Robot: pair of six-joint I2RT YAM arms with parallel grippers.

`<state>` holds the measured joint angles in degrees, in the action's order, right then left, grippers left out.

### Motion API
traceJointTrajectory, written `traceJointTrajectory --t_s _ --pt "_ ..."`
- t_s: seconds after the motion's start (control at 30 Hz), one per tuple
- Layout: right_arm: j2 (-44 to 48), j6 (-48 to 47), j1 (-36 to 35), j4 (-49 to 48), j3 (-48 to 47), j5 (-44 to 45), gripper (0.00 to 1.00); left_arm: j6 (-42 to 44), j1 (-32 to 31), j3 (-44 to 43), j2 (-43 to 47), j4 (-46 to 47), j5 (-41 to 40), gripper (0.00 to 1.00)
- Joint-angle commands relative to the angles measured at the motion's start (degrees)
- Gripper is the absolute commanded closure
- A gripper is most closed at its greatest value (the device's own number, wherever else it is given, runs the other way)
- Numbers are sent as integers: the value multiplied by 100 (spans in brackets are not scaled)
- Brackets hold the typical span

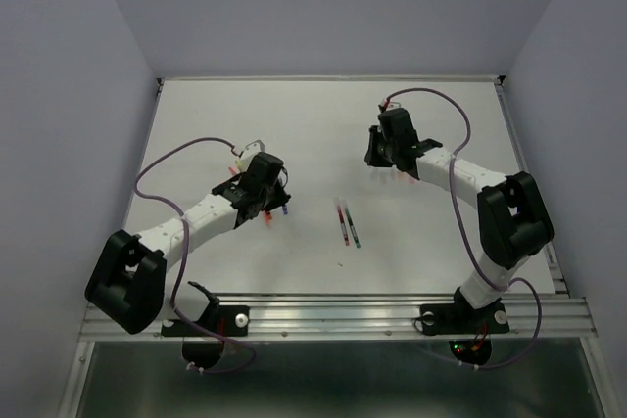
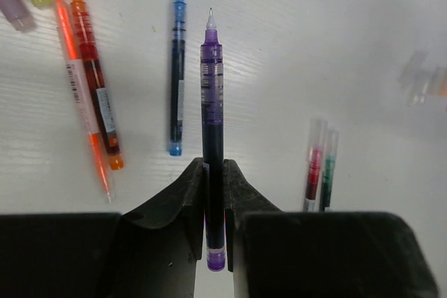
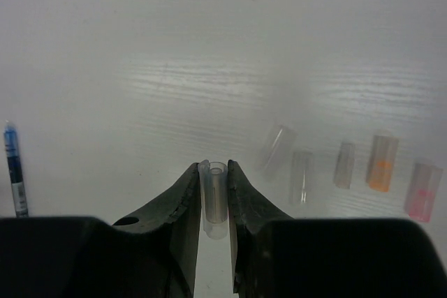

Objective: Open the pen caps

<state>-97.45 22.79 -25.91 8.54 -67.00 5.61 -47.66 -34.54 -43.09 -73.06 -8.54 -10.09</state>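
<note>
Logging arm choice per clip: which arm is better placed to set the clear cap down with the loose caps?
Right. The right end effector is shut on the clear cap, and the loose caps lie on the table just ahead. The left end effector is shut on the uncapped purple pen.

Bright even light, soft shadows, sheen on table (image 3: 230, 82), far pen caps (image 3: 382, 162) blurred
</note>
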Motion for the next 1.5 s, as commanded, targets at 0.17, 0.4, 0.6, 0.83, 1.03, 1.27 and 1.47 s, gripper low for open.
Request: traceJointTrajectory --t_s 0.17,0.4,0.6,0.83,1.03,1.27,1.47 --pt "-520 -389 7 447 -94 108 89 -33 343 -577 -692 -720 -573 100" --pt "-863 -363 -46 447 -278 134 84 90 501 -867 -1131 -755 -591 100" --pt "-925 -301 -98 456 -287 134 77 73 510 -947 -1378 -825 -582 100" --pt "-916 -266 -203 509 -305 336 67 55 510 -1008 -1492 -869 -582 100" --pt "-881 -257 -257 526 -366 415 62 64 510 -1061 -1553 -904 -565 100" --pt "-644 -231 -257 553 -366 433 55 46 510 -1140 -1703 -1010 -643 100" --pt "-56 -239 -257 553 -252 547 49 99 510 -1228 -1773 -1071 -714 84"
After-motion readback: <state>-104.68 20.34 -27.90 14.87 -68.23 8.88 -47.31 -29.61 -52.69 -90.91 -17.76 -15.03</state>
